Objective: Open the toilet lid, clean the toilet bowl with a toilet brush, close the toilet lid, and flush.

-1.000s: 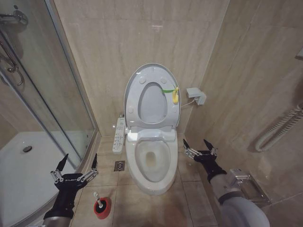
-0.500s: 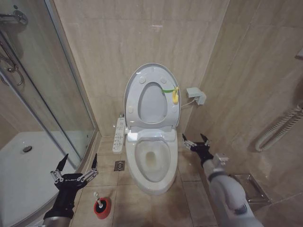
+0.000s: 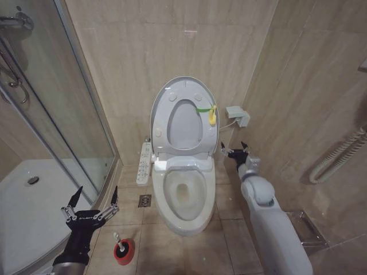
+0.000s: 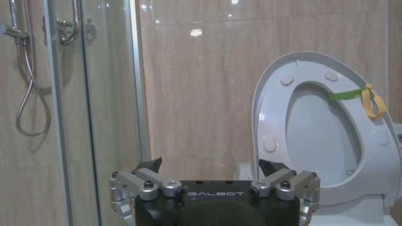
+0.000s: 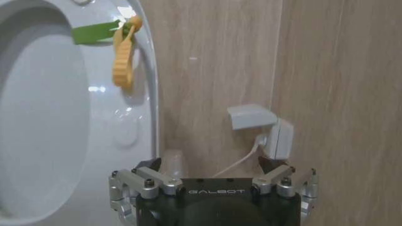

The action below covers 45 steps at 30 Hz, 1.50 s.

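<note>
- Currently, nearest the camera: left gripper [image 3: 92, 200] hovers high over the tile floor [image 3: 229, 229] beside the shower tray [image 3: 23, 206], fingers spread wide, nothing between them. Left wrist view shows the same spread fingertips [image 4: 148, 165] pointing at the wall next to the raised lid.
- Toilet brush [image 3: 118, 243] stands upright in its round red holder cup [image 3: 124, 252] on the floor, below and to the right of the left gripper, not touching it. Only a short bit of white handle is visible.
- Floor drain [image 3: 144, 201] sits between the brush holder and the bowl's base.
- Toilet bowl [image 3: 184, 197] centre frame, open. White button-panel arm [image 3: 144, 163] runs along its left side.
- Right arm reaches forward along the bowl's right side. Right gripper [image 3: 234, 152] is level with the hinge area, near the lid's lower right edge, apart from it; fingers spread, empty.
- Toilet lid [image 3: 184, 117] is up, leaning against the back wall with the seat raised too. Yellow-green tag [image 3: 210, 113] hangs at its right edge; also clear in the right wrist view [image 5: 123, 56].
- Grey wall socket box [image 3: 237, 116] with a cable, on the wall just right of the lid, above the right gripper.
</note>
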### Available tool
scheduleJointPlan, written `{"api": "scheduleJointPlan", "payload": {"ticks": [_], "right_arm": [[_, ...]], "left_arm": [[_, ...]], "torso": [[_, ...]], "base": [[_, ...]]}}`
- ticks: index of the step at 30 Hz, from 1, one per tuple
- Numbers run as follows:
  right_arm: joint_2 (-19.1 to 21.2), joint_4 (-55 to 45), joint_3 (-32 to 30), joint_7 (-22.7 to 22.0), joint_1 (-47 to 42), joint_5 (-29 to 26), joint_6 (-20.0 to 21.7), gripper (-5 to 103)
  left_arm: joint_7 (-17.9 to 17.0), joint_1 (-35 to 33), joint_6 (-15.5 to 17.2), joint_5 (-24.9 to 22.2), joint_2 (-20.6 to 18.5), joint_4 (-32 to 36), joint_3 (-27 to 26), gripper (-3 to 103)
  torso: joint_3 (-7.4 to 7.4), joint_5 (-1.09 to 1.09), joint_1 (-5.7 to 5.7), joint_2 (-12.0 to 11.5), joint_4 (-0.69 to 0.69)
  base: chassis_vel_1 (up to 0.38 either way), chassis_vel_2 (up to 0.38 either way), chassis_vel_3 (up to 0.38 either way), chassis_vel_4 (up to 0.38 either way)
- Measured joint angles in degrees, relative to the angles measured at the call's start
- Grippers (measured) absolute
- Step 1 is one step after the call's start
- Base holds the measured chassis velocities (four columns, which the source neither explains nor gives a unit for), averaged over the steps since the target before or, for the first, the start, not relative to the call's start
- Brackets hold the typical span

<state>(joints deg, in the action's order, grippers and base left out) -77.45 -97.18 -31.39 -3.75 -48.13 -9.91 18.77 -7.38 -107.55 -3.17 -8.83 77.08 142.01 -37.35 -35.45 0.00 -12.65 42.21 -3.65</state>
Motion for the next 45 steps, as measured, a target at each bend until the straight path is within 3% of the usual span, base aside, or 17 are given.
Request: {"api": "scheduleJointPlan", "payload": {"ticks": [8, 15, 26, 32, 45], "right_arm": [[0.5, 3.5, -0.1, -0.4, 4.9, 0.9, -0.5, 100], [0.3, 8.2, 0.3, -0.4, 9.5, 5.0, -3.2, 100], [-1.7, 23.4, 0.8, -1.3, 21.7, 12.2, -12.7, 100], [-2.2, 26.1, 0.5, -1.3, 25.6, 13.4, -14.3, 100], [-5.3, 40.9, 0.2, -2.0, 36.1, 18.3, -22.7, 100]], "left_arm": [[0.0, 0.0, 0.0, 0.0, 0.0, 0.0, 0.0, 100], [0.0, 0.0, 0.0, 0.0, 0.0, 0.0, 0.0, 100], [0.0, 0.0, 0.0, 0.0, 0.0, 0.0, 0.0, 100], [0.0, 0.0, 0.0, 0.0, 0.0, 0.0, 0.0, 100], [0.0, 0.0, 0.0, 0.0, 0.0, 0.0, 0.0, 100]], "torso": [[0.00, 0.00, 0.00, 0.0, -0.02], [0.00, 0.00, 0.00, 0.0, -0.01], [0.00, 0.00, 0.00, 0.0, 0.00], [0.00, -0.01, 0.00, 0.0, -0.01], [0.00, 0.00, 0.00, 0.0, -0.01]], "base": [[0.000, 0.000, 0.000, 0.000], [0.000, 0.000, 0.000, 0.000], [0.000, 0.000, 0.000, 0.000], [0.000, 0.000, 0.000, 0.000], [0.000, 0.000, 0.000, 0.000]]}}
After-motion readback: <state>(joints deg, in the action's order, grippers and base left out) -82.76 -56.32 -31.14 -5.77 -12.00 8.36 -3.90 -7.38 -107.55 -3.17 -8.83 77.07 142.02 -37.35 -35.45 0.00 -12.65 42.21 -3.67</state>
